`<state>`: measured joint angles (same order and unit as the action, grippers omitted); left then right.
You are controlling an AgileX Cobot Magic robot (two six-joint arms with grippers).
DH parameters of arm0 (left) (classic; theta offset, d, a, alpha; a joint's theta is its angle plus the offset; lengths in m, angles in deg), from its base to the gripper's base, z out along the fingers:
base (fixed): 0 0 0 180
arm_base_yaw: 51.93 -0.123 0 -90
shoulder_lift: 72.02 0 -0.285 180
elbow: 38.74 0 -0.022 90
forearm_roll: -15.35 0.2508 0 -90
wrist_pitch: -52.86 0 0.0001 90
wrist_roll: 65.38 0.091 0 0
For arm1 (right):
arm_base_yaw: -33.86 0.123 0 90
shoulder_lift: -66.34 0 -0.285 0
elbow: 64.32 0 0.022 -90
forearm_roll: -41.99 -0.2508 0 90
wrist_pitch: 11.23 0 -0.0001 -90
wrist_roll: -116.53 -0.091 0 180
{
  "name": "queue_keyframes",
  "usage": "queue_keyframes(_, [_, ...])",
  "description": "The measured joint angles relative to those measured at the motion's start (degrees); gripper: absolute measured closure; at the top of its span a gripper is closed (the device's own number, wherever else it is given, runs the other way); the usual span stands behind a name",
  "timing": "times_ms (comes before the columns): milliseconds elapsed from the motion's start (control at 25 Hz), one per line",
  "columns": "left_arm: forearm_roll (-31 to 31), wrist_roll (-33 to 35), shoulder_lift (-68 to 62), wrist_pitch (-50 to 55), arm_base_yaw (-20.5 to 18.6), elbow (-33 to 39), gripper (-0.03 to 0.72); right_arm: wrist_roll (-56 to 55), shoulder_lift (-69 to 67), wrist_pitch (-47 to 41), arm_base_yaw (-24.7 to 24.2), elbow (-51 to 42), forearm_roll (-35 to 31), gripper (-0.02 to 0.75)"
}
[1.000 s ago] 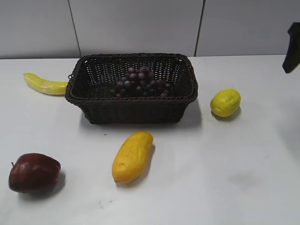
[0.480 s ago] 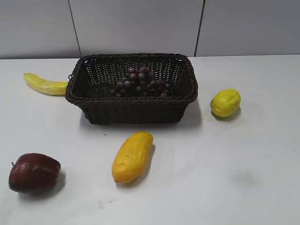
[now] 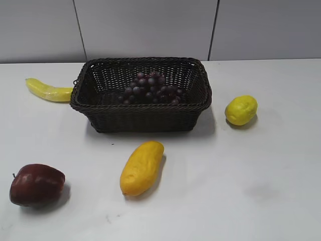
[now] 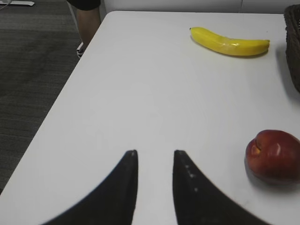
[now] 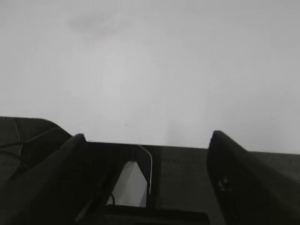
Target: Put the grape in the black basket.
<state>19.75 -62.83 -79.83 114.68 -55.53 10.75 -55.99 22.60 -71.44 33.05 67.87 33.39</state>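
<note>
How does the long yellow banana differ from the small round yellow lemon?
The long yellow banana is slim and curved; the small round yellow lemon is short and plump. The banana lies left of the dark woven basket, the lemon to its right. The banana's skin looks smooth, the lemon's dimpled. Both are yellow and rest on the white table.

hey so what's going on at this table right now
Nothing is being handled at the moment. The grape lies inside the basket, so that job looks done. Neither arm shows in the exterior view. The left tool hangs empty over the bare table near the apple and banana, its fingers slightly apart. The right tool is wide open and empty. A lemon and another yellow fruit sit untouched.
</note>
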Motion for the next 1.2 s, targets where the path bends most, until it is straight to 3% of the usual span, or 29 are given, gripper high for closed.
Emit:
queue_keyframes(560, [0.0, 0.0, 0.0, 0.0, 0.0, 0.0, 0.46, -0.05, 34.15, 0.06, 0.0, -0.17, -0.45, 0.143])
queue_keyframes(1200, [0.0, 0.0, 0.0, 0.0, 0.0, 0.0, 0.46, -0.05, 36.2, 0.06, 0.0, -0.56, -0.45, 0.145])
